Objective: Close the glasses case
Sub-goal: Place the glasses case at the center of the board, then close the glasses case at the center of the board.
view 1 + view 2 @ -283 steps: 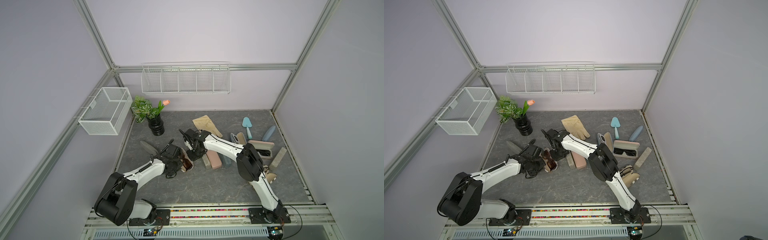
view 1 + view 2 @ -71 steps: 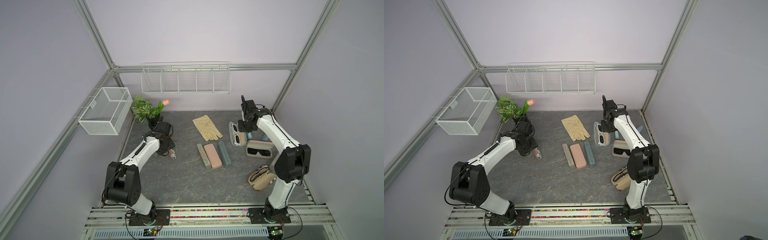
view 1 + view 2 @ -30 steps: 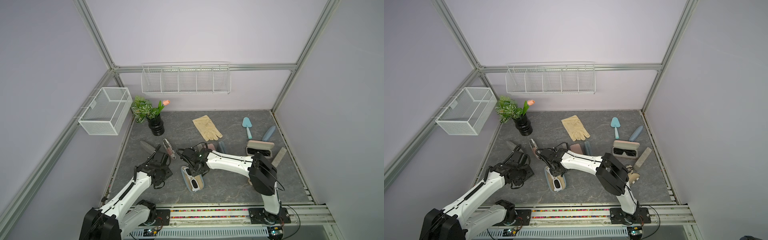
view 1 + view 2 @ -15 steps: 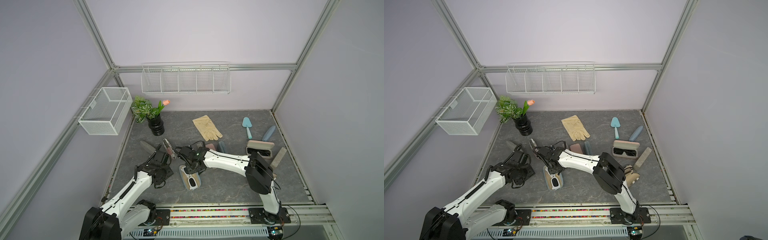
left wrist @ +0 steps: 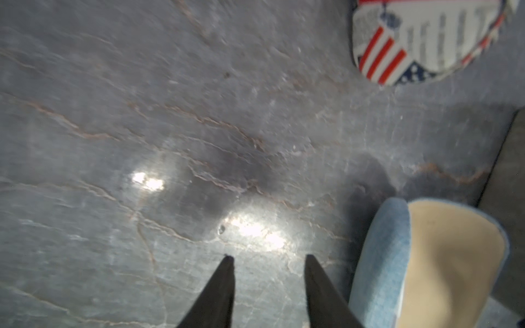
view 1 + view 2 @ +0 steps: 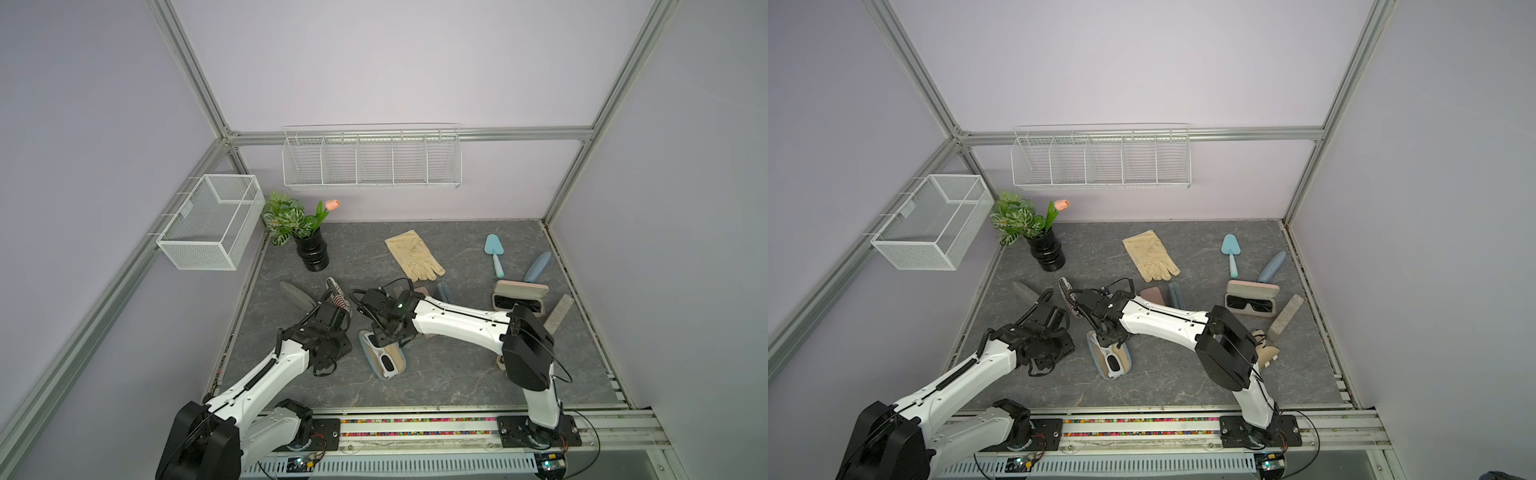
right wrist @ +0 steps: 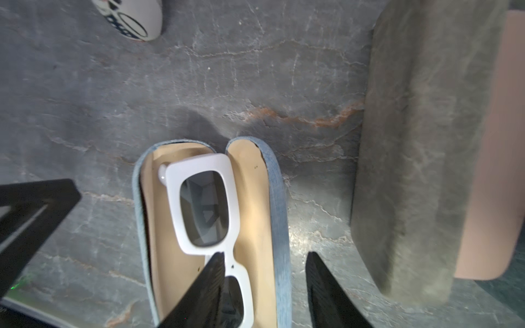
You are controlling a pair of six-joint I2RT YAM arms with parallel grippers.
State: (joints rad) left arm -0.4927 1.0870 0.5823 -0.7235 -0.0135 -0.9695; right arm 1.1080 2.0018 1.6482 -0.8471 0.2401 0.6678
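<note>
1. Our right gripper (image 7: 264, 254) hangs low over the open case. Its jaws are parted and grip nothing: one finger is above the sunglasses, the other outside the denim wall.
2. Our left gripper (image 5: 267, 256) hovers just beside the case over the bare tabletop (image 5: 142, 113), jaws narrowly apart and empty.
3. The blue denim glasses case (image 7: 250, 181) lies open near the table's front middle, with white sunglasses (image 7: 203, 207) inside.
4. We judge that closing has not begun: the lid remains to be folded over and pressed shut.
5. Farther back, a second open case (image 6: 517, 297) holding dark sunglasses sits well apart.
</note>
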